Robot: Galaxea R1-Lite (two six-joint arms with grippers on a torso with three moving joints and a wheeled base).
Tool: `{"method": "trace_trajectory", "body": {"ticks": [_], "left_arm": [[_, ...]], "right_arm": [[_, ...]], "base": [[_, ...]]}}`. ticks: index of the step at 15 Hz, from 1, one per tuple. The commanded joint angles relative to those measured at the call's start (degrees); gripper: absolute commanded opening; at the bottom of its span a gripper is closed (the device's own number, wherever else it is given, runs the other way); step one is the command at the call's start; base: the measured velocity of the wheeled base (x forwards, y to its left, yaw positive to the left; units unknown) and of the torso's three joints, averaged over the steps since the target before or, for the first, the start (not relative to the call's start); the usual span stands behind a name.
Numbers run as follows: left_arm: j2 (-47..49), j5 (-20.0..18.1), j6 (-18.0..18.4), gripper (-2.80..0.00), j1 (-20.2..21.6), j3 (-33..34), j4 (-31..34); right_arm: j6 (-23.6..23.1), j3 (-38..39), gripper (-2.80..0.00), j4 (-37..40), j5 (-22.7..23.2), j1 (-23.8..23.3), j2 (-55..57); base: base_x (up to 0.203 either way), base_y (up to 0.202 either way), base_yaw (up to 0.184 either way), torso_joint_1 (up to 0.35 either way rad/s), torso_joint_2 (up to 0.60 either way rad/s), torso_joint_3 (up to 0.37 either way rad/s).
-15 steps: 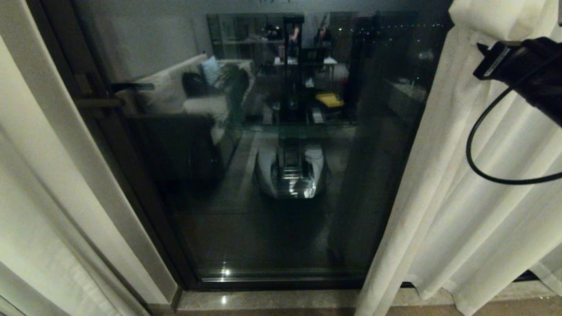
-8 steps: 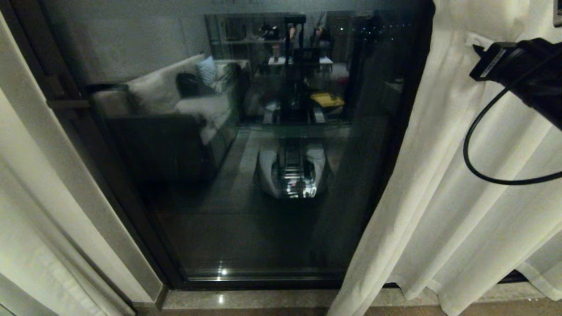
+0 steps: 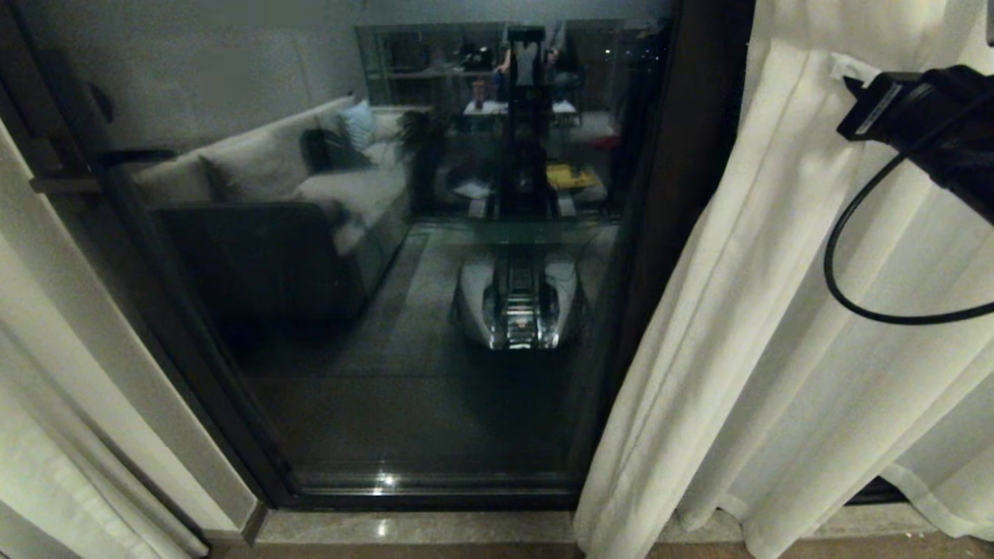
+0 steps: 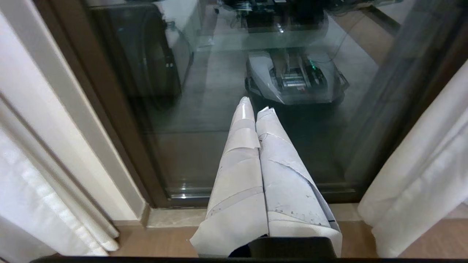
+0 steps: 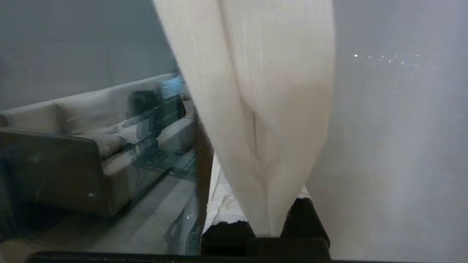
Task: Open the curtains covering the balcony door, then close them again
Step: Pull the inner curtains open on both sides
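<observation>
Right wrist view shows the right gripper point(image 5: 263, 219) pinched shut on a fold of the curtain point(image 5: 256, 91), cloth running straight between the taped fingers point(image 5: 223, 204). In the head view that curtain point(image 3: 776, 310) hangs at the right of the door point(image 3: 388, 310), its long pleats running floor to ceiling, slightly slanted where the arm holds it high up; the glass is bare across the middle, and a second panel point(image 3: 46, 373) hangs at the far left. The left gripper point(image 4: 256, 109) sits low in front of the glass, fingers pressed together on nothing.

My worry is the grip: it has only a thin fold, so a quick pull could let the cloth slide out. Pulling at an angle to the rail might also jam the runners or strain the hooks. The hem near the floor could snag the base.
</observation>
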Motion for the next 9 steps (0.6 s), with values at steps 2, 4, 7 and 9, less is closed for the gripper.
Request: {"method": "trace_trajectory", "body": {"ticks": [2, 4, 7, 9], "left_arm": [[0.0, 0.0, 0.0, -2.80, 0.0, 0.0, 0.0], [0.0, 0.0, 0.0, -2.80, 0.0, 0.0, 0.0], [0.0, 0.0, 0.0, -2.80, 0.0, 0.0, 0.0], [0.0, 0.0, 0.0, -2.80, 0.0, 0.0, 0.0]], "right_arm": [[0.0, 0.0, -2.80, -0.4, 0.0, 0.0, -0.1], [0.0, -0.1, -2.80, -0.4, 0.0, 0.0, -0.2], [0.0, -0.1, -2.80, -0.4, 0.0, 0.0, -0.2], [0.0, -0.1, -2.80, -0.4, 0.0, 0.0, -0.2]], "base": [[0.000, -0.191, 0.003, 0.002, 0.00, 0.002], [0.000, -0.194, 0.005, 0.000, 0.00, 0.009], [0.000, -0.190, 0.002, 0.001, 0.00, 0.004], [0.000, -0.193, 0.002, 0.000, 0.00, 0.004]]}}
